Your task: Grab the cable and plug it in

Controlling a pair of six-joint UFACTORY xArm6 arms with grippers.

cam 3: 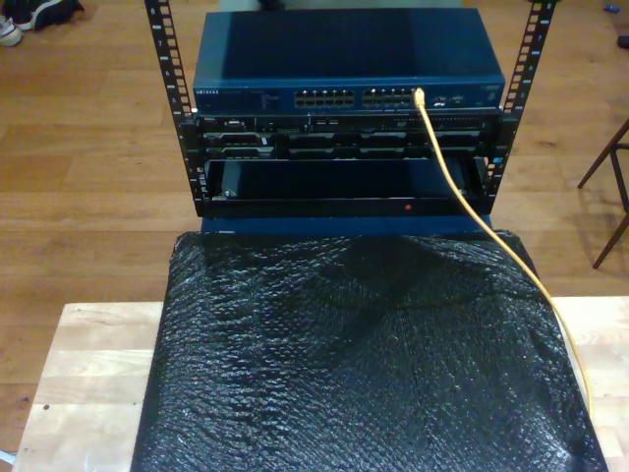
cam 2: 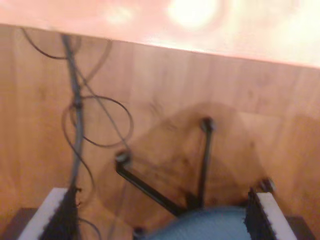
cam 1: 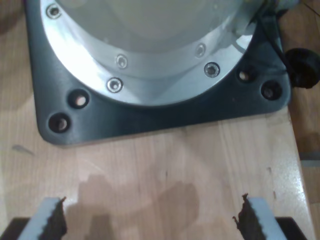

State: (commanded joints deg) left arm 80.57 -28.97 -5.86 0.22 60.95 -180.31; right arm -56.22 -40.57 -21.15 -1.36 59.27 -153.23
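Observation:
The orange-yellow cable (cam 3: 470,206) runs from the exterior view's lower right, over a black bubble-wrap sheet (cam 3: 354,364), up to the blue network switch (cam 3: 344,59). Its upper tip (cam 3: 420,96) sits at a port in the switch's front row. My first gripper (cam 1: 152,220) is open with nothing between its fingers, above a light wooden tabletop (cam 1: 165,170), close to an arm's round silver base (cam 1: 150,60) on a dark plate. My second gripper (cam 2: 160,217) is open and empty, looking down at a wooden floor (cam 2: 200,85).
The switch sits in a black rack (cam 3: 344,167) with more units and an open bay below it. Under my second gripper are a chair's black star base (cam 2: 200,165) with castors, and thin black wires (cam 2: 90,115) on the floor. Chair legs (cam 3: 609,187) stand at the exterior view's right.

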